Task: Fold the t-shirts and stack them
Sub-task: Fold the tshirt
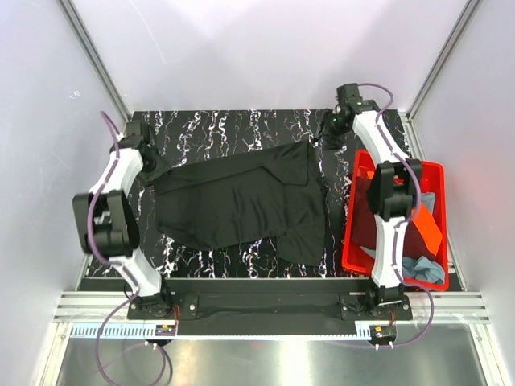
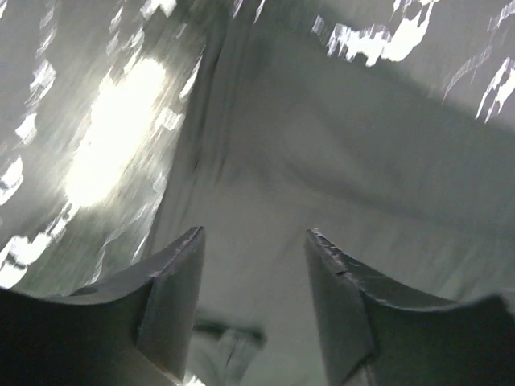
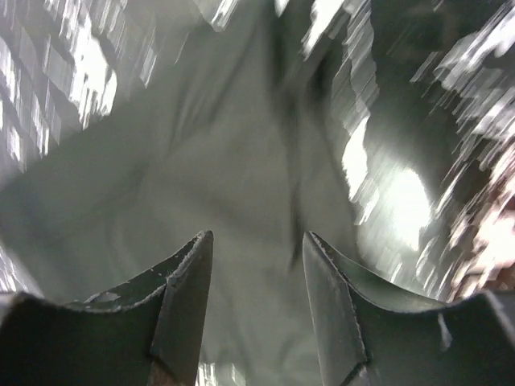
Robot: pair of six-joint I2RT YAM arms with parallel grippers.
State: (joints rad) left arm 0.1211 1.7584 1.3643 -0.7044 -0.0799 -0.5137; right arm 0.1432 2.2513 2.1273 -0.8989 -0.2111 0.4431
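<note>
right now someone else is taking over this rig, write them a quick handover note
Left tool: open, holding nothing, over the left edge of the black shirt.
Right tool: open, holding nothing, over the shirt's far right corner.
Things: the black shirt lies spread out and creased on the table. The maroon shirt, orange shirt and grey-blue shirt sit in the red bin on the right.
Done: black shirt laid out; no finished fold or stack shows.
Left: fold the black shirt, then fold the three from the bin and stack them all.
</note>
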